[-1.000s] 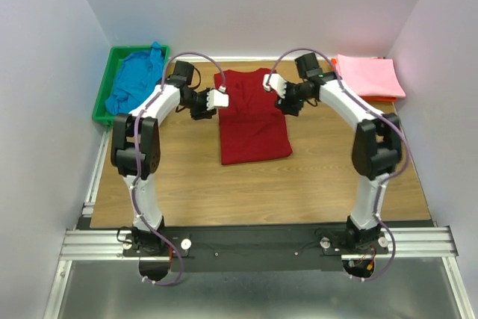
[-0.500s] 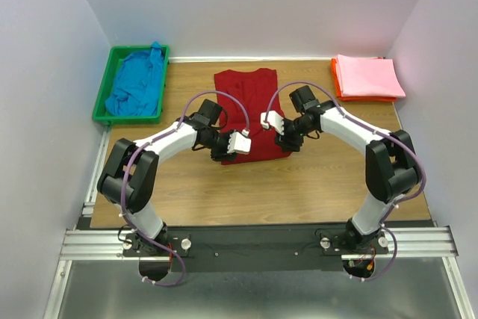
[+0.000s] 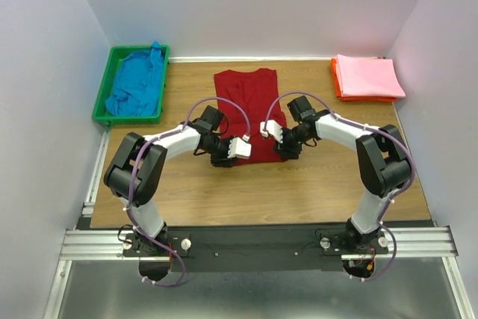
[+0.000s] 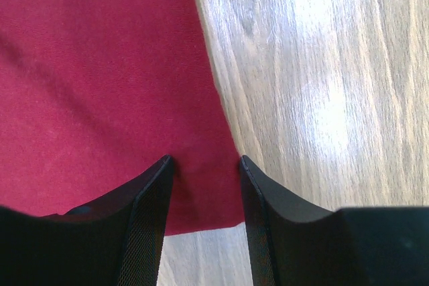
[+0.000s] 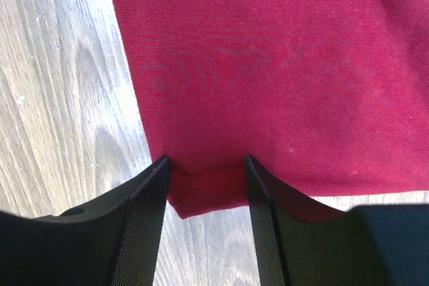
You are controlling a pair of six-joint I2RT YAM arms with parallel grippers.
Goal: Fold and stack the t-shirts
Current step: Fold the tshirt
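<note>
Both pincers stand apart. The left pincer point(image 4: 204, 163) straddles the lower left corner of the dark red t-shirt point(image 3: 250, 98), and the right pincer point(image 5: 204, 163) straddles the lower right corner. The shirt lies flat at mid-frame on the bench point(image 3: 314, 184). On closing, a pincer might nip too little cloth or push the hem along, leaving the fold crooked. Each arm bends inward, wrist low over the hem.

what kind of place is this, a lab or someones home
Most likely a robotics lab cell: a wood-topped table boxed in by white walls, a left arm and right arm bolted to a metal rail, and a green bin holding a blue t-shirt.
</note>
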